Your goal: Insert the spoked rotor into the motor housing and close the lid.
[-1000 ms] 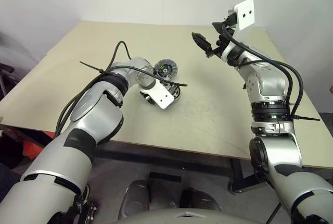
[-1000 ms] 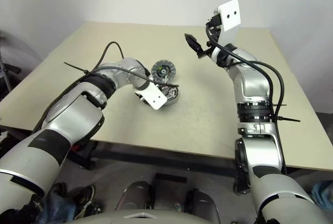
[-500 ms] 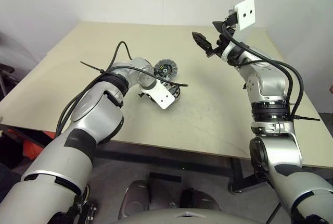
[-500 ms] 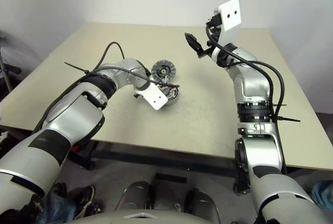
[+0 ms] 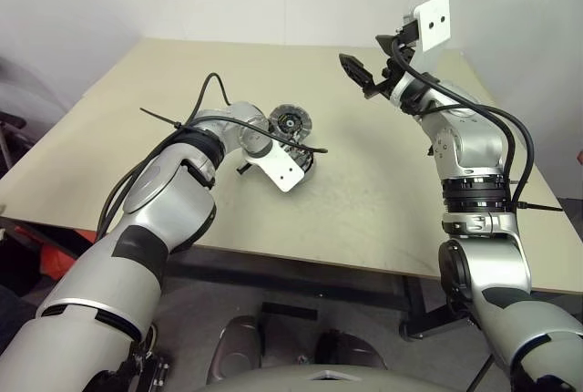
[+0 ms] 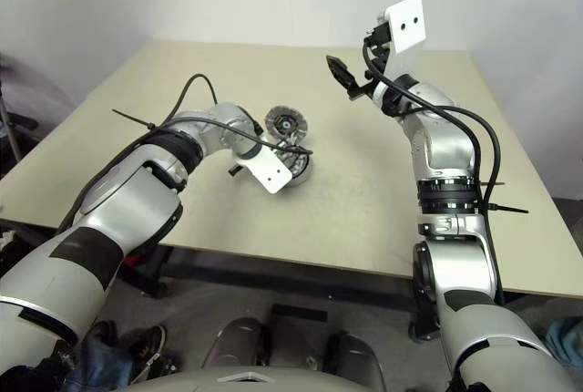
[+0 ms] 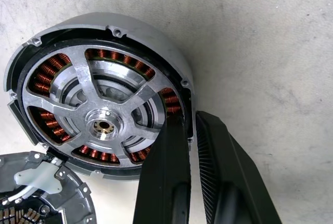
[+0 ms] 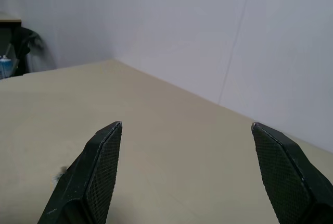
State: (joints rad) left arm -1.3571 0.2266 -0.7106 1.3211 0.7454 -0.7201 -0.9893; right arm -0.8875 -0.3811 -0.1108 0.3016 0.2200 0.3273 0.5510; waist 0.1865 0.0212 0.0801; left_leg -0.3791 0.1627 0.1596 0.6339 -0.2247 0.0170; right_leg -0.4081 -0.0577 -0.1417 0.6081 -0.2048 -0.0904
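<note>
Left wrist view shows my left gripper (image 7: 188,130) pinched shut on the motor housing (image 7: 156,41) wall, spoked rotor (image 7: 99,112) seated inside; rigid, slick metal, so I'd take the lid (image 5: 291,121) by its rim, right gripper (image 8: 190,172) wide open, empty.

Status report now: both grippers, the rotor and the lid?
Left gripper shut on motor housing rim. Right gripper open, raised, empty. Spoked rotor seated in housing. Lid off, beside housing; nothing in the way.

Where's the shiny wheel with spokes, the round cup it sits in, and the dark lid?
spoked rotor (image 7: 104,125), left wrist view, on its central hub.
motor housing (image 7: 151,39), left wrist view, on its silver-grey outer wall.
lid (image 5: 291,122), left eye view, on its dark centre part.
</note>
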